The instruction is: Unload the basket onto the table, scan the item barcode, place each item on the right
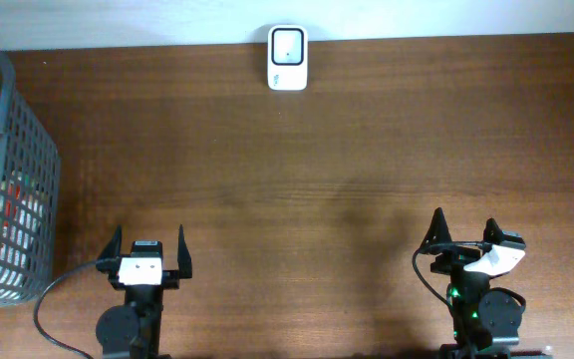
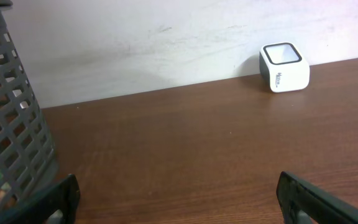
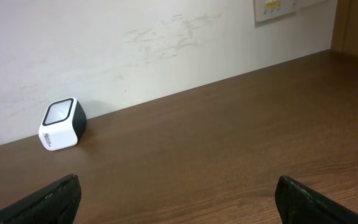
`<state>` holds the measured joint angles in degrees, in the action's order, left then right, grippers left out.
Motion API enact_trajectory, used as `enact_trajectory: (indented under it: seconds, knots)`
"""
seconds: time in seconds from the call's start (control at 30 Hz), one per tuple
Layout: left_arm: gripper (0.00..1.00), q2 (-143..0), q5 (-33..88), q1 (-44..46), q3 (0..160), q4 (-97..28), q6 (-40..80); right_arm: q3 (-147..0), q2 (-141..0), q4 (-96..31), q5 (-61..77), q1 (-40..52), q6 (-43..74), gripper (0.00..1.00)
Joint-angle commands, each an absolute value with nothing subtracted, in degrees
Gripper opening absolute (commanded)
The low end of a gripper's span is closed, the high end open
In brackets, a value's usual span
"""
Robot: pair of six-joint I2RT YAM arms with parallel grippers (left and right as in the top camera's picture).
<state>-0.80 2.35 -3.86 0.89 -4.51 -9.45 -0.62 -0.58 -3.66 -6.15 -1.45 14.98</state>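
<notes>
Currently both wide open, empty: left claw (image 1: 148,244), right claw (image 1: 463,229). Candidate items (image 1: 13,204) inside mesh basket (image 1: 40,165), table (image 1: 317,170) left edge; scanner (image 1: 287,58) far, against wall (image 1: 466,15). Risk: claw snagging mesh, tipping basket; barcode facing away from scanner.

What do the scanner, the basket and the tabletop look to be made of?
Scanner: looks like smooth white moulded plastic with a dark back and a glassy window.
Basket: grey lattice of thick, even bars, probably matte plastic rather than wire.
Table: brown wood grain, low sheen; solid wood or laminate cannot be told.
</notes>
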Motion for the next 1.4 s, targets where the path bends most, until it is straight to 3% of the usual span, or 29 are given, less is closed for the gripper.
enact_trajectory:
  seconds: [0.0,0.7,0.9,1.1,1.3,1.37]
  knots:
    - [0.99,-0.3,2.2,-3.9,0.5,-4.6,-10.2,-0.3,-0.4,-4.1,-6.3,-1.6,14.8,0.99]
    - [0.99,-0.3,-1.1,-3.9,0.5,-4.6,-10.6,-0.3,-0.4,-4.1,-6.3,-1.6,14.8,0.99]
    - [0.99,-1.5,2.6,-3.9,4.4,3.8,-6.7,-0.3,-0.4,-4.1,-6.3,-1.6,14.8,0.99]
    - [0.99,-29.2,2.6,-3.9,36.8,-5.9,-5.7,-0.3,-0.4,-4.1,-6.3,-1.6,14.8,0.99]
    - [0.99,-72.1,3.4,-3.9,105.0,-51.6,-6.1,-0.3,-0.4,-4.1,-6.3,-1.6,14.8,0.99]
    - [0.99,-82.3,4.3,-3.9,120.8,-58.0,-6.7,-0.3,-0.4,-4.1,-6.3,-1.6,14.8,0.99]
